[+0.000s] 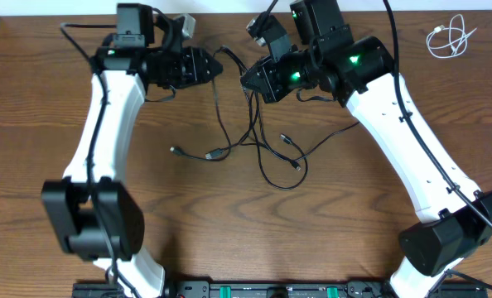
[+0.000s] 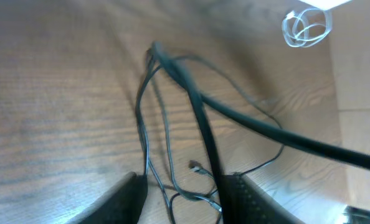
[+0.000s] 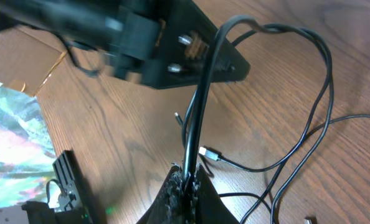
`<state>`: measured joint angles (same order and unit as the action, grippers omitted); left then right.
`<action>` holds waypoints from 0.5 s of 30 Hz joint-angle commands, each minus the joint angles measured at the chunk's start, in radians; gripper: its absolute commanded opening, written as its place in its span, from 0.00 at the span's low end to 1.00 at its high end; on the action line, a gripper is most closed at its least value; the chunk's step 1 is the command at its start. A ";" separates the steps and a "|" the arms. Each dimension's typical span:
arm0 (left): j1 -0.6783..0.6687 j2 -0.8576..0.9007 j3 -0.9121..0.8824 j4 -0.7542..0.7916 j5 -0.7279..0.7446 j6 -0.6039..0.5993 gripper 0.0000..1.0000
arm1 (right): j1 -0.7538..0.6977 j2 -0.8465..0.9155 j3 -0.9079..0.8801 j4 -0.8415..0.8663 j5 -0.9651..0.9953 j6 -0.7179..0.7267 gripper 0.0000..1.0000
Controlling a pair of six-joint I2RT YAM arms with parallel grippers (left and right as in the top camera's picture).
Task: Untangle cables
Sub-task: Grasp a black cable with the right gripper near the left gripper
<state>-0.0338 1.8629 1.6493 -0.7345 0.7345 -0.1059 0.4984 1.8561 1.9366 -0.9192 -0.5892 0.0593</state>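
Observation:
Several thin black cables lie tangled mid-table, their plug ends spread on the wood. My right gripper hovers over the tangle's top. In the right wrist view the right gripper is shut on a black cable, which rises in a slack arch beside the left gripper and hangs back down. My left gripper faces it from the left. In the left wrist view the left gripper is open, black cables run through the gap and one lies along the right finger. A coiled white cable lies apart at the far right.
Both arm bases and a black rail line the table's near edge. Thick black robot cords run along the arms. A colourful sheet and cardboard show at the left of the right wrist view. The white coil also shows in the left wrist view.

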 commanded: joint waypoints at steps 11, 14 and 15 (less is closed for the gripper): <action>0.101 -0.057 0.016 -0.038 -0.161 0.009 0.07 | -0.195 -0.005 0.005 -0.139 0.147 0.014 0.01; 0.155 -0.159 0.017 -0.039 -0.197 0.008 0.07 | -0.278 -0.005 0.005 -0.174 0.175 0.014 0.01; 0.177 -0.201 0.017 -0.039 -0.209 0.008 0.07 | -0.306 -0.005 0.005 -0.180 0.181 0.014 0.01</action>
<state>0.0944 1.7977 1.6447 -0.7746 0.5915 -0.1040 0.2485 1.8561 1.9366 -1.0885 -0.4614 0.0647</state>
